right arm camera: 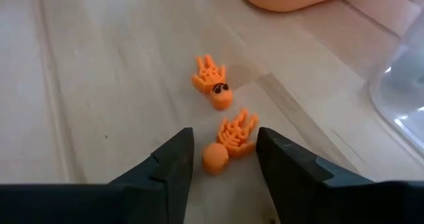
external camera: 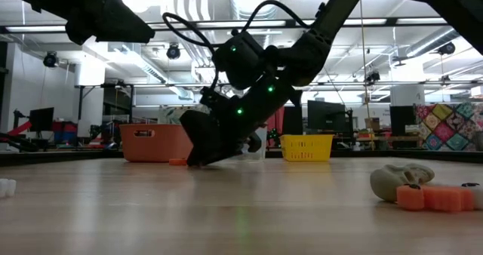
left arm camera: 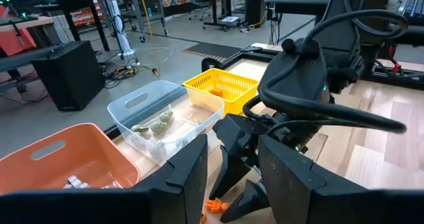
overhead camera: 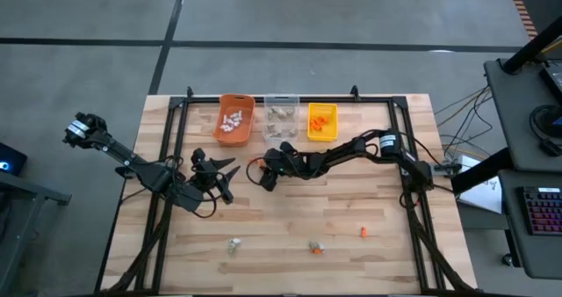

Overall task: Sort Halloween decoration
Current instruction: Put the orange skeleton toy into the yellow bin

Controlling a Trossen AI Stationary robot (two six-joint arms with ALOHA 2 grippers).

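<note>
**Right gripper over two orange trinkets near the bins**

Two orange skeleton trinkets lie on the table in front of the orange bin (overhead camera: 235, 119); nearer one (right arm camera: 228, 142) sits between the right gripper (right arm camera: 224, 159) fingers, jaws spread with gaps on both sides, not clamped; second one (right arm camera: 212, 81) lies just beyond, apart from the fingers; right gripper is tipped down at the wood, fingertips at table level in the low view (external camera: 204, 153).

Bins in a row at the far edge: orange bin holds white pieces; clear bin (overhead camera: 281, 119) holds grey-tan pieces; yellow bin (overhead camera: 322, 121) holds orange pieces.

Loose trinkets on the near side of the table (overhead camera: 290, 262): grey-tan one (overhead camera: 234, 244); a grey-tan and orange pair touching (overhead camera: 315, 247); small orange one (overhead camera: 362, 232), well apart from the rest.

Left gripper (overhead camera: 224, 181) hovers just left of the right gripper, fingers part open, holding nothing.
</note>
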